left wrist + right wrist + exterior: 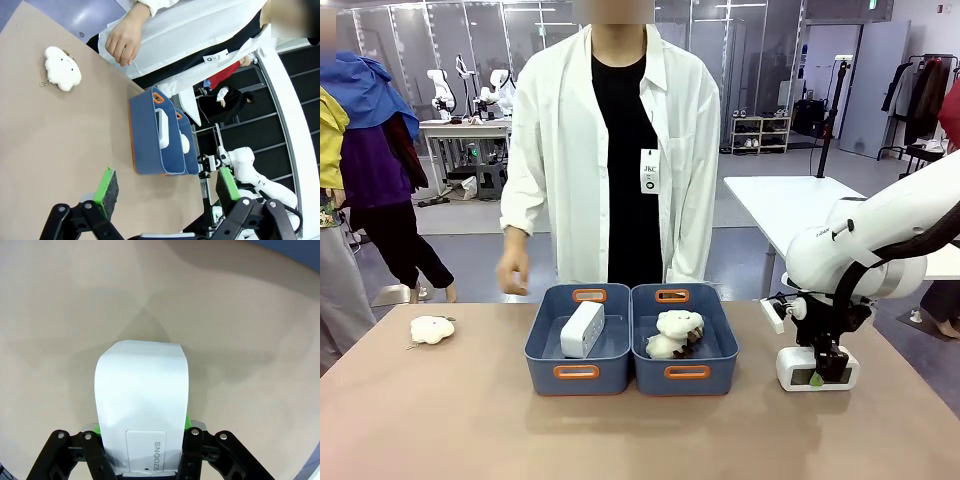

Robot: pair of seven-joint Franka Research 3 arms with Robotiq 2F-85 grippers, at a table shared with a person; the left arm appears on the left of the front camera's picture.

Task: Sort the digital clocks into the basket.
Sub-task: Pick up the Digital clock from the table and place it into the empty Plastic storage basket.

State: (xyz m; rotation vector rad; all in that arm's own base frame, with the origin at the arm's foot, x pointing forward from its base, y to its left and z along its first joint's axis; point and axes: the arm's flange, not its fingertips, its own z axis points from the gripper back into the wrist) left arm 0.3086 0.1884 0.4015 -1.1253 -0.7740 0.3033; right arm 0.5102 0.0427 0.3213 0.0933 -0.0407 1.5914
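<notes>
At the table's right side, near the robot's edge, one digital clock (792, 368) stands upright on the tan table (450, 420), well apart from the bins; right gripper (823, 372) comes down on it from above, fingers clamped on its front and back faces, so gripping the clock; front view shows the clock's base on the tabletop, not lifted; right wrist view looks down on the same digital clock (142, 395), white top with a SNOOZE button toward the camera, green pads (187, 424) pressed against its two sides, right gripper (142, 432) closed on it, bare table all round; second digital clock (582, 329) already lies tilted inside the blue basket (542, 350), the left one of two bins set side by side and touching at mid-table; other blue bin (725, 350) just right of it holds a cream plush toy (676, 333); both bins have orange handle inserts at near and far ends; another plush toy (431, 329) lies on the table far left, well apart from the bins; person in a white coat stands at the far edge behind the bins, one hand (513, 272) hanging loose above the table edge, touching nothing; left wrist view has the left gripper (166, 186) hovering above the table, jaws spread wide, nothing between the green fingers (106, 187), with the blue basket (147, 135) ahead of it
</notes>
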